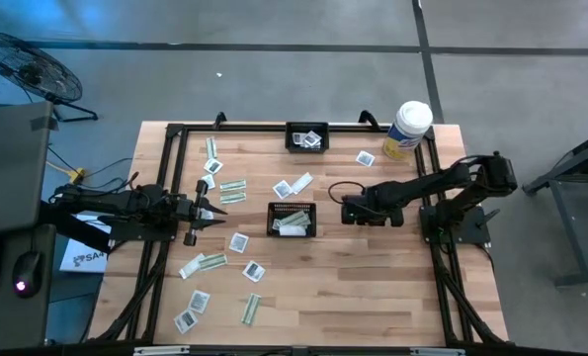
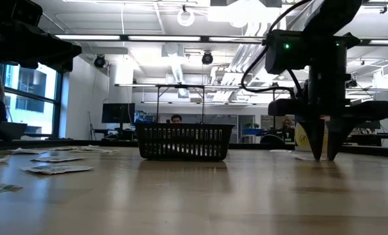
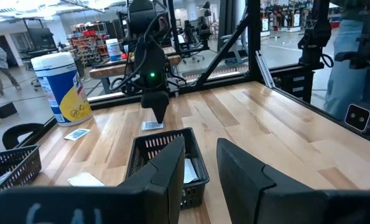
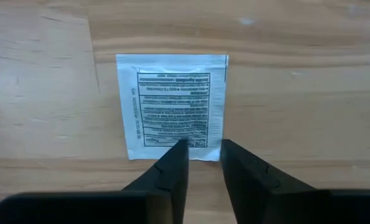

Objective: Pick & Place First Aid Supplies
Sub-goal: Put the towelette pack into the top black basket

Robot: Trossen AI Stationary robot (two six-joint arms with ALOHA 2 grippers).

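The right gripper (image 4: 203,152), its fingers narrowly apart, stood over the edge of a square white packet (image 4: 172,102) lying flat on the worktop (image 4: 296,93), so it might slide away ungrasped.

I'm seeing a white square packet (image 4: 172,107) carrying dark boxed print, lying on pale wood-grain table (image 4: 309,93). Black mesh basket (image 1: 292,220). Canister (image 1: 407,130) showing white with a yellow band. Strip packets (image 1: 233,186) showing pale green and white.
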